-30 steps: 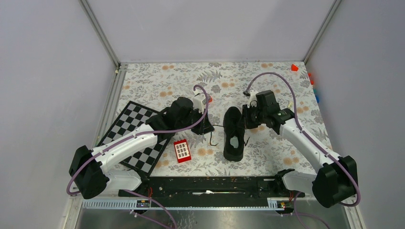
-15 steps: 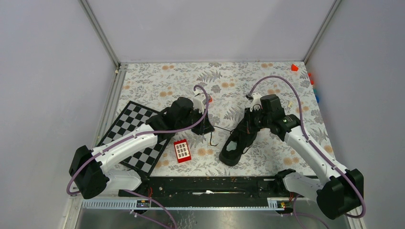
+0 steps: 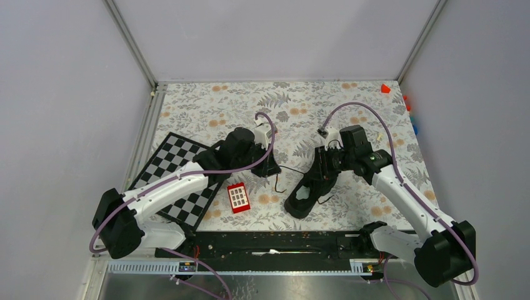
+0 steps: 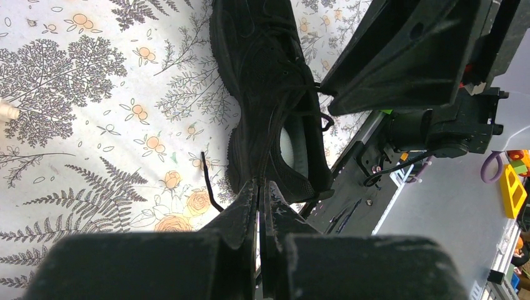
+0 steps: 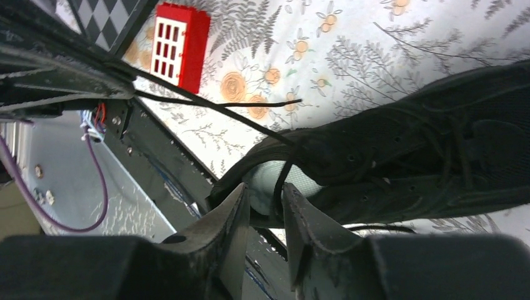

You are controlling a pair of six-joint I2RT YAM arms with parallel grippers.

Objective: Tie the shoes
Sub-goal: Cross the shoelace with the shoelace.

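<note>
Shoe (image 3: 310, 187) has swung heel-left; right jaws now narrowly parted.
Left jaws pinch the taut lace (image 3: 292, 169); pulling could drag the loose shoe.

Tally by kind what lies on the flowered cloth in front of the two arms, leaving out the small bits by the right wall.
Black low-top sneaker: 1
Black-and-white checkered board: 1
Red rectangular block with white squares: 1
Total: 3
</note>
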